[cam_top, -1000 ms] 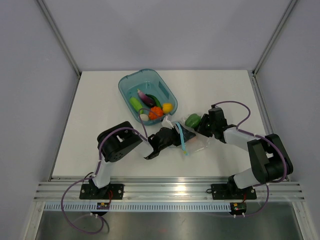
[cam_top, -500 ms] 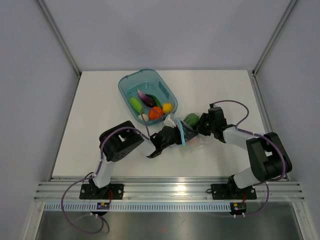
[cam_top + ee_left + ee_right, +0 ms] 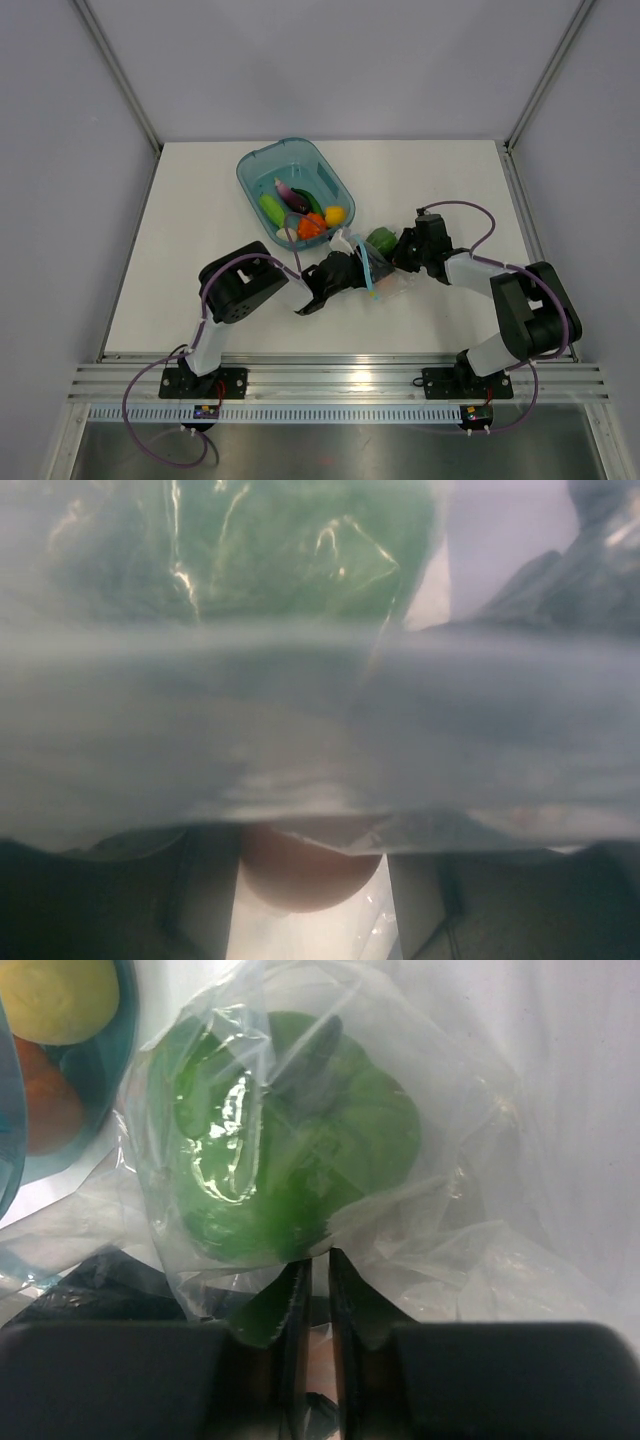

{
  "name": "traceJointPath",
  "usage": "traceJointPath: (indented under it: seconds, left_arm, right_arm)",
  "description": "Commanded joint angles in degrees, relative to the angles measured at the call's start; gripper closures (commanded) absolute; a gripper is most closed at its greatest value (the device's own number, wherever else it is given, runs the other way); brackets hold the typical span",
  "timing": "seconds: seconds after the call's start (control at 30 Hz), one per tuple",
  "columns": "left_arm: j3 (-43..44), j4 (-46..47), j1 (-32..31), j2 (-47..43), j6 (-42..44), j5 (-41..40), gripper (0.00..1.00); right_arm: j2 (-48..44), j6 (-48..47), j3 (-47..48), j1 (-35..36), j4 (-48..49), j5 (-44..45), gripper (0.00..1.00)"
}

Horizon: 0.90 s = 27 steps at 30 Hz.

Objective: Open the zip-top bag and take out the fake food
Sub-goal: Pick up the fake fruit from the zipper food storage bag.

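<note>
Tight squeeze in the middle, open ground at the sides

We see the left claw [image 3: 356,267] and the right claw [image 3: 394,252] set on either side of the zip-top bag [image 3: 385,283], the green pepper [image 3: 380,239] bulging inside it between them, leaving no way through there. Just behind, the teal tub [image 3: 250,170] with its toy food [image 3: 300,212] bars the far-left approach. Bare tabletop [image 3: 450,180] stretches at the right rear, along the left edge, and in front of the bag toward the near edge.
</note>
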Motion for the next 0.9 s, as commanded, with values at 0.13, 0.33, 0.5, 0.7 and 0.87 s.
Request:
traceJointPath:
  seconds: [0.13, 0.33, 0.5, 0.7, 0.87]
  left_arm:
    - [-1.26, 0.46, 0.05, -0.39, 1.38, -0.38, 0.39]
    - [-2.06, -0.33, 0.14, -2.15, 2.26, 1.12, 0.22]
    - [-0.66, -2.87, -0.21, -1.8, 3.23, 1.82, 0.21]
    - [1.81, -7.01, -0.65, -0.75, 4.81, 1.03, 0.31]
    - [4.53, -12.89, -0.92, 0.31, 7.62, 1.65, 0.34]
  right_arm:
    - [1.3, 0.42, 3.63, 0.74, -4.56, 5.12, 0.92]
    - [1.74, 0.51, 4.16, 0.74, -5.54, 6.89, 0.95]
    - [2.45, 0.43, 4.51, 0.74, -5.54, 6.45, 0.96]
    - [2.18, 0.51, 4.24, 0.74, -5.19, 5.75, 0.96]
    - [2.36, 0.43, 4.6, 0.74, -5.45, 5.84, 0.96]
